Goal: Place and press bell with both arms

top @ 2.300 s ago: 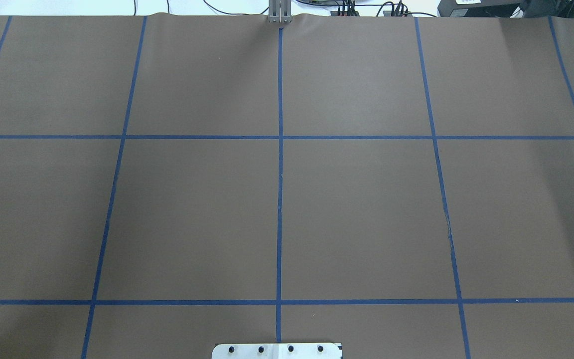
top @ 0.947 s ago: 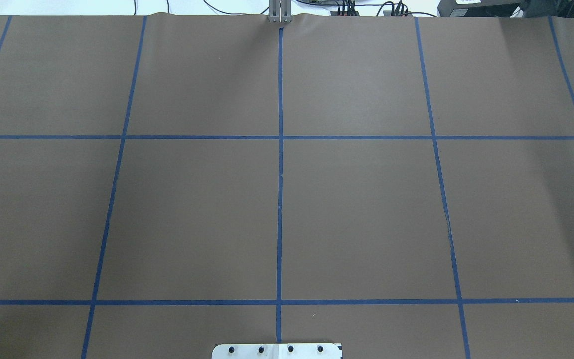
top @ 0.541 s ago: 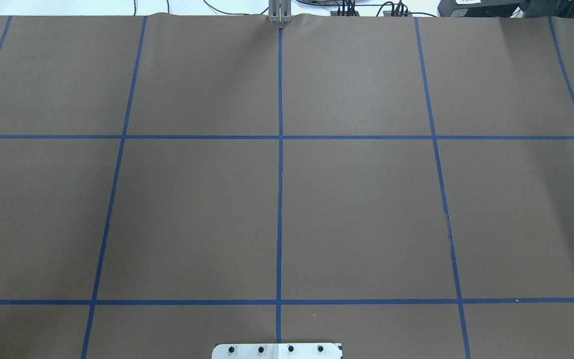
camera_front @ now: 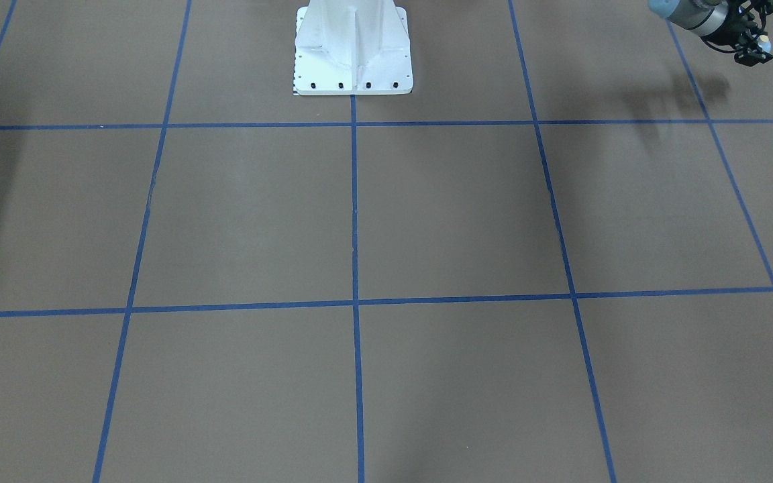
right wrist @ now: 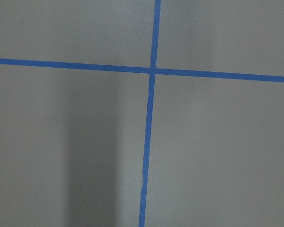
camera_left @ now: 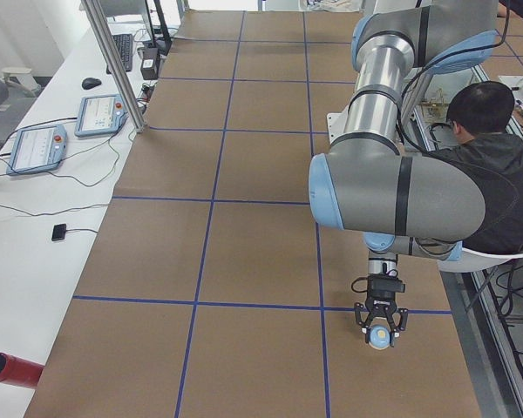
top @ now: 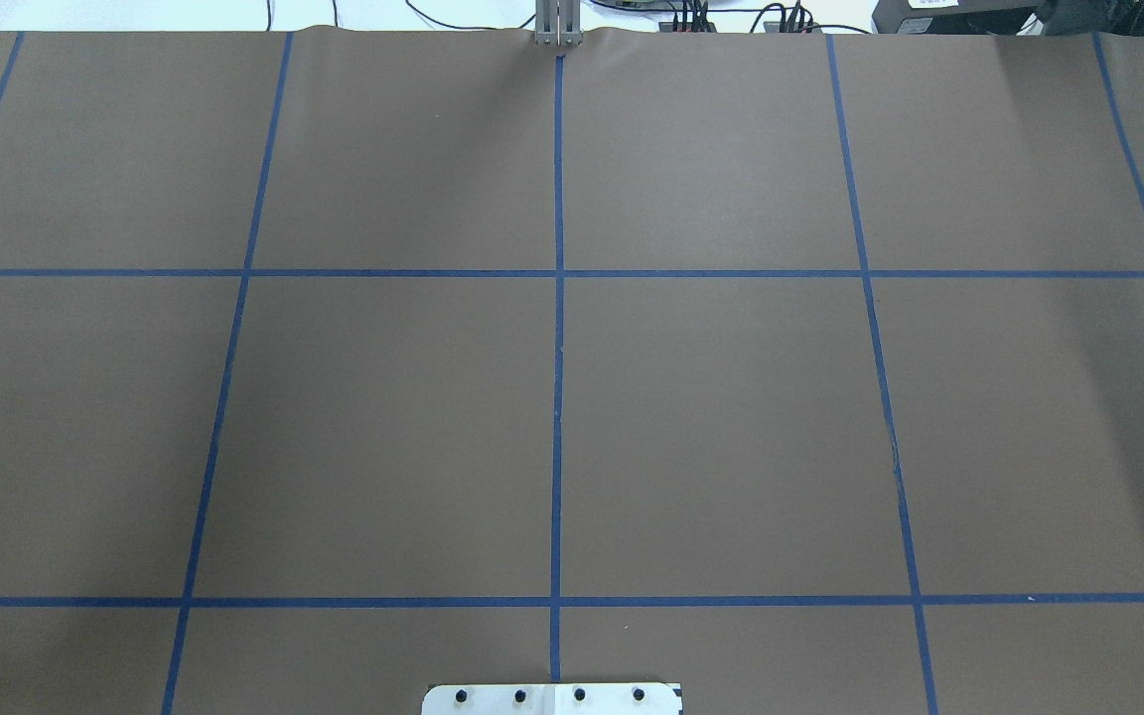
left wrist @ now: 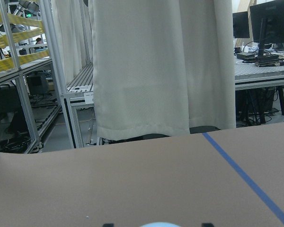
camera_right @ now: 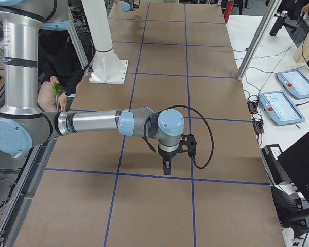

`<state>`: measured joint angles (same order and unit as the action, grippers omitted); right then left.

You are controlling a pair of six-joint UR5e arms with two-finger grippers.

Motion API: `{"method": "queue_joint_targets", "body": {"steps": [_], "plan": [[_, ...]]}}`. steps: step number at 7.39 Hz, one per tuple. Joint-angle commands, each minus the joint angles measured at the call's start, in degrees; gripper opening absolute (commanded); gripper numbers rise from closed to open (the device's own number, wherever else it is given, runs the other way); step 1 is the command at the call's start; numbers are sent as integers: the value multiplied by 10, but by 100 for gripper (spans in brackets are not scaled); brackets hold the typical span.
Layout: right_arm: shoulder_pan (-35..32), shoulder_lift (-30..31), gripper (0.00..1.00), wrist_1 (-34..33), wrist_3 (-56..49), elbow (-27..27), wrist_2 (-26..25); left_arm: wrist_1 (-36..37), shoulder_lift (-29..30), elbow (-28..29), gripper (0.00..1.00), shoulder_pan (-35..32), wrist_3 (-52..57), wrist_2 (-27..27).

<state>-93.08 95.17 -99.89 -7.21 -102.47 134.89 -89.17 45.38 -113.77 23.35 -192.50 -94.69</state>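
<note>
A: Where's our small light-blue dome-shaped desk bell point(camera_left: 380, 338)?
B: In our black two-finger left gripper point(camera_left: 380, 332), jaws clamped on its sides, held above the brown paper-covered table point(top: 731, 417). Front camera: 1 o'clock corner.
A: And our black right gripper point(camera_right: 166, 171)?
B: It points down near a blue tape crossing point(right wrist: 152, 70), at 5 o'clock from the white bolted pedestal point(camera_right: 109, 69) in the right-side view. Jaws: we can't tell.

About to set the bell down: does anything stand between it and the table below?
Nothing visible does. The bell, in the left gripper, hangs over bare brown table with blue tape lines.
</note>
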Motion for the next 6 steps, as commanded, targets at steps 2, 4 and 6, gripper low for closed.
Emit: {"method": "queue_joint_targets", "body": {"steps": [2, 4, 6], "plan": [[0, -1, 100, -1, 0, 1, -1, 7, -41, -132, 0, -2, 34, -1], [0, -1, 100, -1, 1, 0, 0, 85, -28, -211, 0, -4, 58, -21], [0, -1, 100, -1, 1, 0, 0, 119, 27, -238, 0, -5, 103, -32]]}}
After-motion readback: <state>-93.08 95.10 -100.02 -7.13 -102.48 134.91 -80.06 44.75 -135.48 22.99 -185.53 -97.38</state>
